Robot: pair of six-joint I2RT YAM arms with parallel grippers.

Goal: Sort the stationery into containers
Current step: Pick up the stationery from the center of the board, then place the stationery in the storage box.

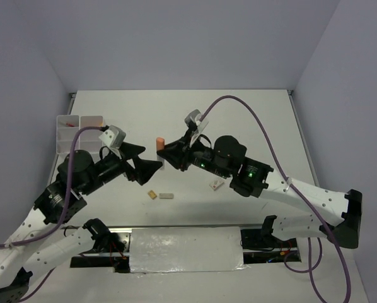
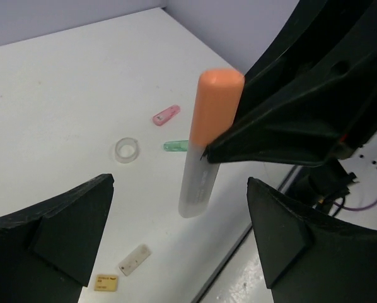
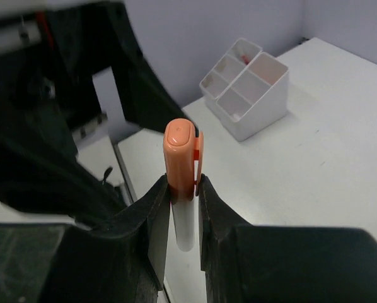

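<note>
Top view: the right hand (image 1: 166,151) grips the orange marker (image 1: 160,141) upright, the open left hand (image 1: 148,161) facing it, the container (image 1: 67,121) behind that hand. Left wrist view: the marker stands between spread fingers (image 2: 62,233), touching neither; keep it centred. Right wrist view: the pinch sits on the cap's (image 3: 179,148) lower end; hold firm.

This is a robot lab, a closed test cell rather than a home or office. A white table (image 1: 251,126) is boxed in by plain walls (image 1: 176,38) behind it and on both sides (pale lilac-grey, featureless). The left arm (image 1: 81,173) and the right arm (image 1: 308,192), both black-and-white robot arms, are bolted at the table's near edge, with purple cables (image 1: 258,120) looping above it. A silvery sheet (image 1: 185,249) lies at that near edge between the bases; a white divided box (image 1: 72,129) sits at the table's far left corner.
</note>
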